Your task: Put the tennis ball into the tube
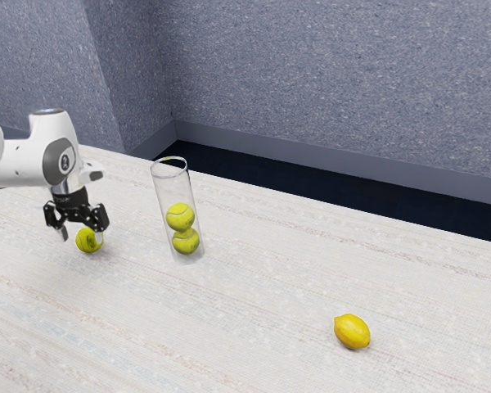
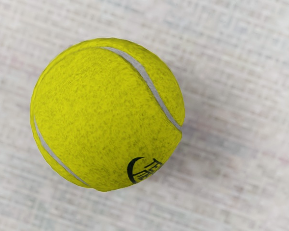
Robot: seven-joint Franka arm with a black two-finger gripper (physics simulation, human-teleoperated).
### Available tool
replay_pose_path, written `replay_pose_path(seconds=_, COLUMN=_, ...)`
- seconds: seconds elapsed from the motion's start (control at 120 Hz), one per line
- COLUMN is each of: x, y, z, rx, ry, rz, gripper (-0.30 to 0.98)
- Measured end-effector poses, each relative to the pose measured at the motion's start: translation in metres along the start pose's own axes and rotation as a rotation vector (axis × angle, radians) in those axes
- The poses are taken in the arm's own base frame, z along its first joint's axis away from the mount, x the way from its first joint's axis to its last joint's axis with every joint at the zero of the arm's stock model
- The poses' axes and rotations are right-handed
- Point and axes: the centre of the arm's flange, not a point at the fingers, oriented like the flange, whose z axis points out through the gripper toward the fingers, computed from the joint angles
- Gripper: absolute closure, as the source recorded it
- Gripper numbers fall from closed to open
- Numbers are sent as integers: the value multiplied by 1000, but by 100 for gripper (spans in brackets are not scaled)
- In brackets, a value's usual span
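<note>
A clear tube [image 1: 173, 188] is standing upright on the desk [image 1: 254, 327], and two yellow-green balls are sitting inside it, the upper ball [image 1: 180, 216] resting on the lower ball [image 1: 186, 241]. Together they are taking up the lower part, with the see-through wall rising above them to a round, open rim. The tennis ball [image 1: 88, 240] is lying outside on the desk, near the tube, on its side toward the arm. The white arm [image 1: 20, 161] is reaching in from the exterior view's left, its hand [image 1: 56, 149] pointing down above that ball. The fingers [image 1: 64, 234] are standing wide apart around the ball, gripping nothing. Toward the exterior view's right, a lemon [image 1: 352, 331] is resting on the desk, well apart from the tube.
</note>
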Motion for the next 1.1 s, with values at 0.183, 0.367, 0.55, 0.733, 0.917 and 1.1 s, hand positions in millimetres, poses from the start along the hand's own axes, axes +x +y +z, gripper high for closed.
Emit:
replay_pose_path(seconds=0.183, x=17, y=-4, z=12, rx=-14, ry=2, rz=57, gripper=0)
replay_pose_path(seconds=0.367, x=22, y=-11, z=16, rx=-29, ry=6, rz=103, gripper=0)
replay_pose_path(seconds=0.55, x=32, y=-16, z=23, rx=-39, ry=9, rz=148, gripper=0)
replay_pose_path(seconds=0.733, x=41, y=-19, z=28, rx=-50, ry=16, rz=189, gripper=0)
replay_pose_path(seconds=0.917, x=46, y=-22, z=35, rx=-62, ry=17, rz=219, gripper=0)
replay_pose_path(seconds=1.1, x=45, y=-27, z=44, rx=-87, ry=12, rz=229, gripper=0)
